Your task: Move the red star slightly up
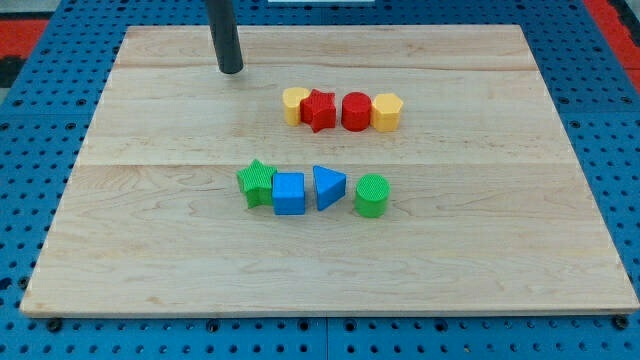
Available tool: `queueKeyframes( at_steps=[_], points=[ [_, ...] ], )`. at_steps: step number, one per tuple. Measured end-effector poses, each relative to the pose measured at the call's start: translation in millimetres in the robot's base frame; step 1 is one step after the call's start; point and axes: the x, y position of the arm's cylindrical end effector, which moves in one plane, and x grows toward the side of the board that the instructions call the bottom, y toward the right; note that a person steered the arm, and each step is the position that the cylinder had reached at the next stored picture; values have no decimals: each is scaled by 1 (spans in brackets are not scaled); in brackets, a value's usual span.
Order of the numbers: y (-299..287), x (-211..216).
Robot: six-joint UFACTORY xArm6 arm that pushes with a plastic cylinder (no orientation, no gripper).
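Note:
The red star [319, 109] lies on the wooden board [150, 230] in an upper row, touching a yellow heart-like block [294, 104] on its left and with a small gap to a red cylinder [356, 111] on its right. A yellow hexagonal block [387, 112] ends that row at the right. My tip [230, 70] rests on the board toward the view's upper left, well apart from the star, to its left and a little above it.
A lower row holds a green star [257, 182], a blue cube [288, 193], a blue triangle [328, 186] and a green cylinder [371, 195]. The board lies on a blue perforated table [40, 110].

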Motion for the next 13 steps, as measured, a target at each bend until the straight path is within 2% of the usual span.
queueKeyframes(
  at_steps=[2, 3, 4, 5, 7, 8, 10, 13],
  points=[
    [1, 0],
    [1, 40],
    [1, 98],
    [1, 98],
    [66, 144],
    [117, 144],
    [127, 141],
    [127, 93]
  ],
)
